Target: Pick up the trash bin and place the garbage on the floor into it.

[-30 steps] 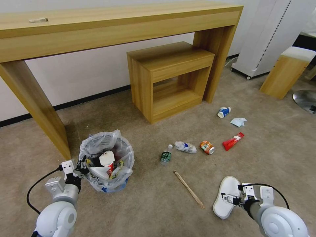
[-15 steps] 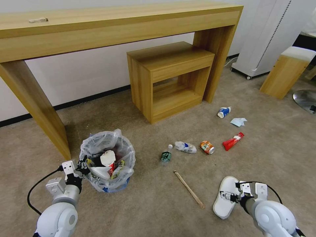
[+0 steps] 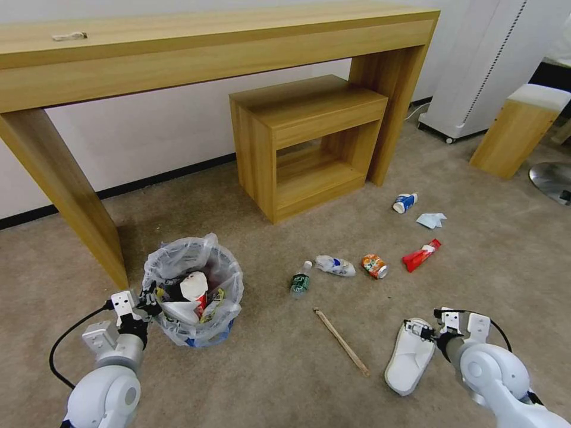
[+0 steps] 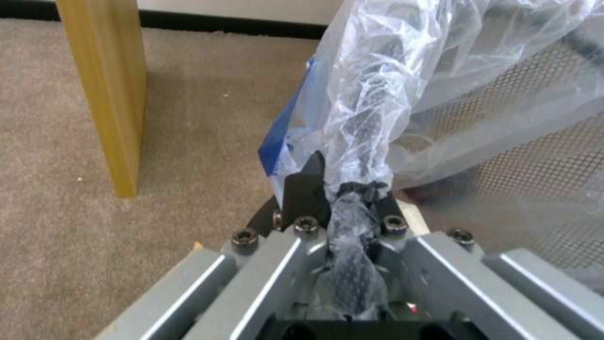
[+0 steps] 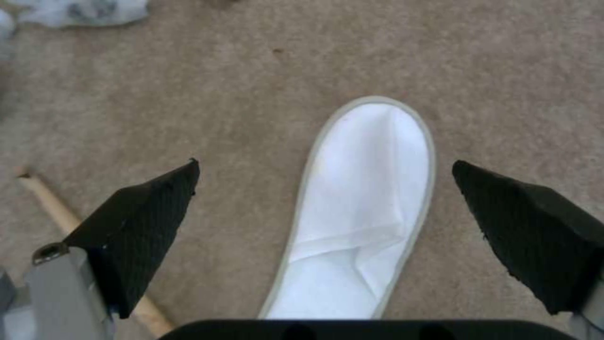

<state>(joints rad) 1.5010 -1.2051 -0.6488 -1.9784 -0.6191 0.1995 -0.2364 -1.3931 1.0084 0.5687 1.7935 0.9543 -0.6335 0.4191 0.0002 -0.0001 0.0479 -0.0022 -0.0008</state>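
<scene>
The trash bin (image 3: 178,252), lined with a crinkly clear bag, stands on the beige floor (image 3: 267,368) at the near left and holds a red-white carton (image 3: 194,288) and other litter. My left gripper (image 3: 148,299) is shut on the bin's bagged rim (image 4: 352,189). A white slipper (image 3: 409,359) lies at the near right. My right gripper (image 3: 426,331) hovers open over the slipper's (image 5: 368,203) far end, one finger on each side. More garbage lies between them: a wooden stick (image 3: 342,342), a green bottle (image 3: 300,281), a crushed clear bottle (image 3: 335,266) and a can (image 3: 374,266).
A red wrapper (image 3: 421,254), a tissue (image 3: 431,220) and a blue-white cup (image 3: 405,203) lie farther right. A long wooden table's leg (image 3: 65,196) stands just behind the bin. A small wooden shelf unit (image 3: 309,142), a white appliance (image 3: 482,65) and a stool (image 3: 517,128) stand beyond.
My right gripper has moved forward along the slipper, from its middle to its far end. The left gripper and the bin have stayed put.
</scene>
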